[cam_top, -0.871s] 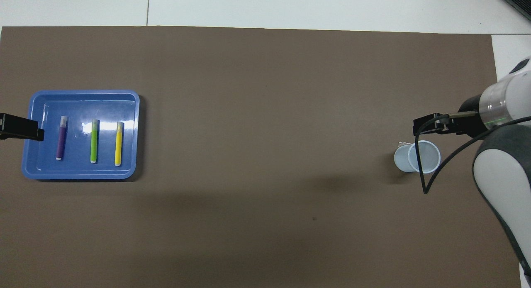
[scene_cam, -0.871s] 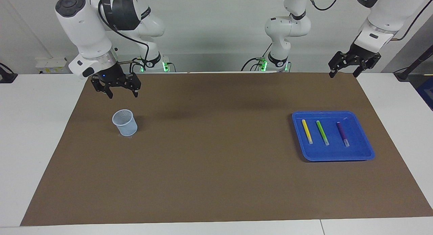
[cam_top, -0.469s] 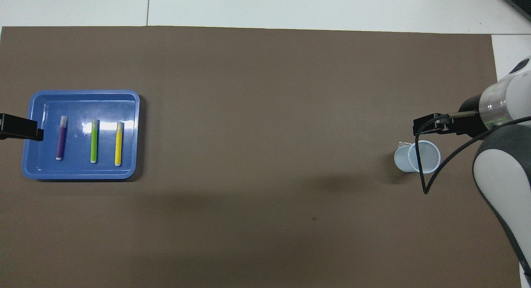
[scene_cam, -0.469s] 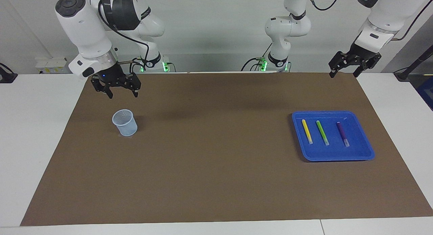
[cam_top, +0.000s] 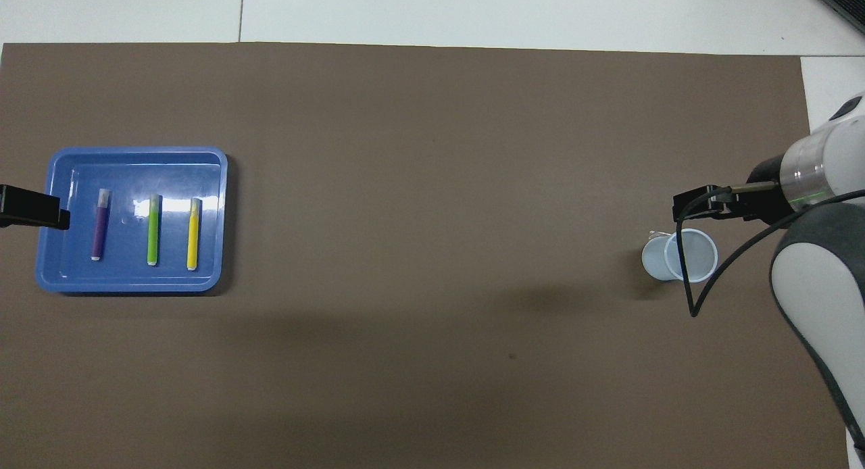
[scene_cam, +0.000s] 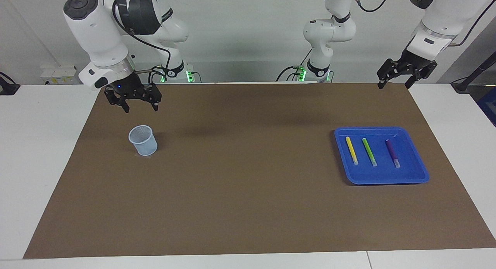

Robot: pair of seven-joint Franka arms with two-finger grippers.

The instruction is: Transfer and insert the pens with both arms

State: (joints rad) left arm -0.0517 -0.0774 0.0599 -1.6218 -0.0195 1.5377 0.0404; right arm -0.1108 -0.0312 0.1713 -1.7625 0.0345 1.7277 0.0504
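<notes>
High above the tray's end of the brown mat, the left gripper (scene_cam: 395,83) hangs spread wide and empty, the right gripper (scene_cam: 140,106) likewise over the mat by a translucent pale plastic cup (scene_cam: 143,140). Yellow marker pen (scene_cam: 352,150), lime green marker pen (scene_cam: 369,152) and purple marker pen (scene_cam: 392,153) lie side by side in a shallow blue plastic tray (scene_cam: 419,173).

From the overhead view I get only a black tip of the left gripper (cam_top: 34,208) at the picture's edge, so its fingers are out of my sight there. The right arm (cam_top: 818,266) is cut off by the edge too, and its cable crosses the rim of the cup (cam_top: 679,255). In the facing view the upper links of both arms run out of the top of the picture.
</notes>
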